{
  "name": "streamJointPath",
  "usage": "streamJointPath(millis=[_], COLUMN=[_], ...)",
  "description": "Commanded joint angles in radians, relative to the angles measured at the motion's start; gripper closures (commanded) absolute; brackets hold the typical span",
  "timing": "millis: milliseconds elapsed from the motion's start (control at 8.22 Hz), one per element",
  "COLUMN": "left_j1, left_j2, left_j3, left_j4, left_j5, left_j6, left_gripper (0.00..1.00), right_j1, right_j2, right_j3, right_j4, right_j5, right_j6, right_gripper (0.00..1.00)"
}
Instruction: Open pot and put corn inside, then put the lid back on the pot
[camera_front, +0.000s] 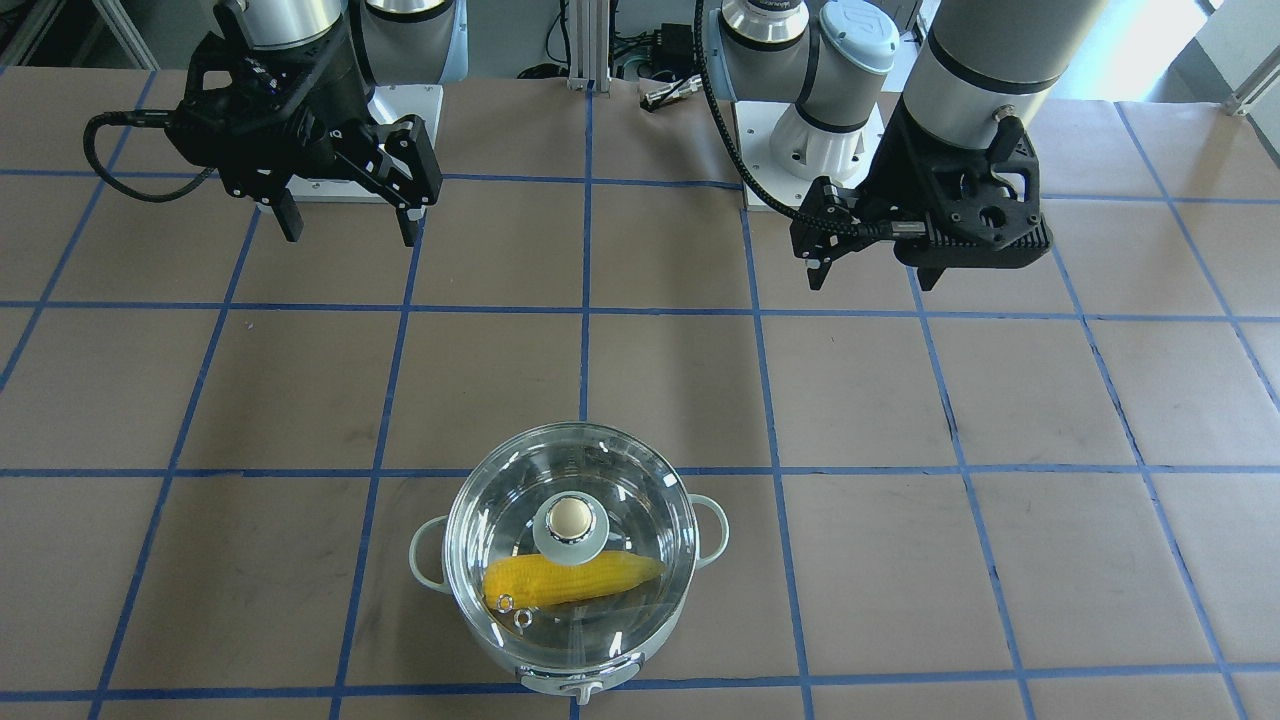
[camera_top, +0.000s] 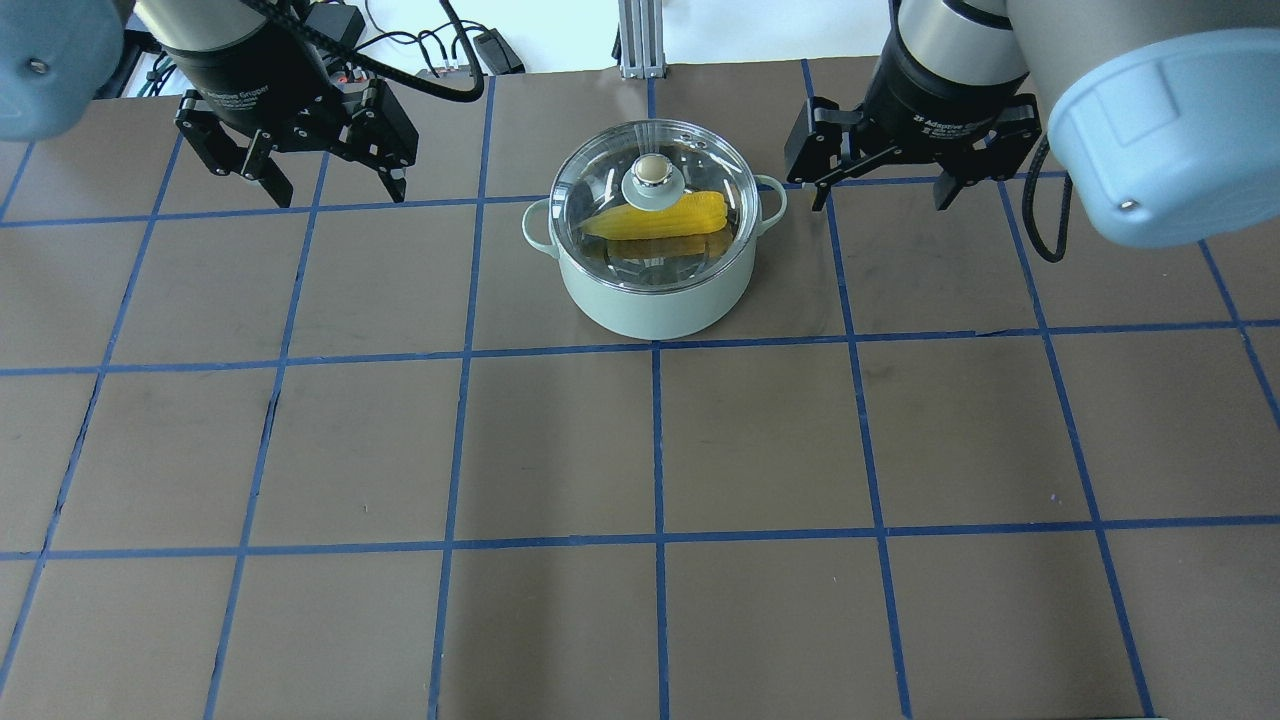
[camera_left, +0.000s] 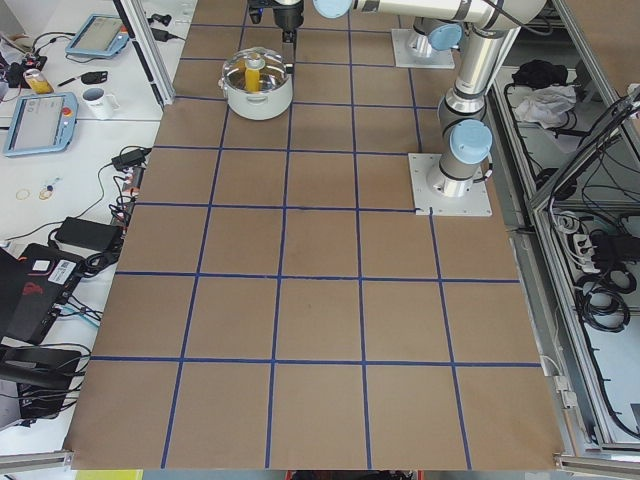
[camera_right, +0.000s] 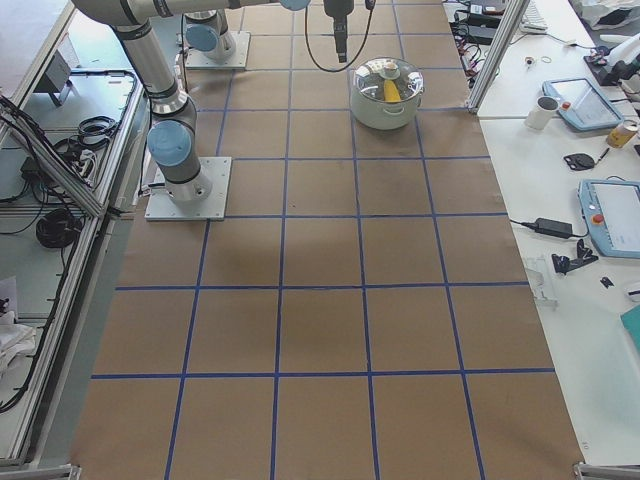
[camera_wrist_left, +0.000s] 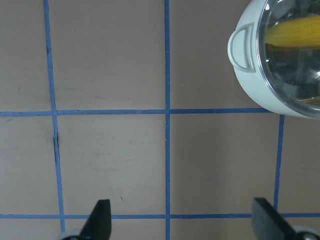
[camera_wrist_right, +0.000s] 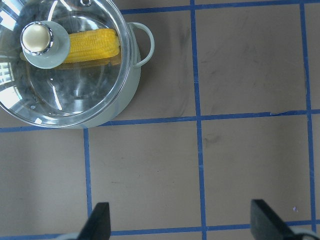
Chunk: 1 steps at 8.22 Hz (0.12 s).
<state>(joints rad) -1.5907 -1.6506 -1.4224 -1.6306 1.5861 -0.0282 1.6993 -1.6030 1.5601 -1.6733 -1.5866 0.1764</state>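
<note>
Observed at the table: the round pale grey-green pot with shiny steel lining (camera_top: 655, 300) stands upright on the brown paper-covered table marked with a blue tape grid (camera_top: 560, 450). The bright yellow tapered ear of corn (camera_top: 660, 217) lies on its side inside the pot, plainly visible through the glass. The round clear glass lid with metal rim and beige knob (camera_top: 650, 185) sits on top of the pot and appears level with the rim all the way round, as far as the overhead and front views show. The left gripper (camera_top: 340, 190) hangs to one side of the pot, beyond its loop handle and well apart from it, with its fingers spread wide and nothing between them. The right gripper (camera_top: 882, 200) hangs on the opposite side of the pot, just past the other handle and clear of it, with its fingers likewise spread and empty. Both wrist views confirm bare table between the fingertips, with the pot off to one corner. Assessment: all three steps of the task look complete, with corn in and lid on. In my judgement no further grasp is called for. Any next move needs only that both arms keep clear of the pot, so that the lid is not knocked off its seat.
</note>
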Motion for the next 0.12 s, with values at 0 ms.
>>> streamJointPath(millis=[0], left_j1=[0.0], left_j2=[-0.002], left_j3=[0.0], left_j4=[0.0], left_j5=[0.0], left_j6=[-0.001], left_gripper=[0.0], right_j1=[0.0], right_j2=[0.0], right_j3=[0.0], right_j4=[0.0], right_j5=[0.0], right_j6=[0.0], right_gripper=[0.0])
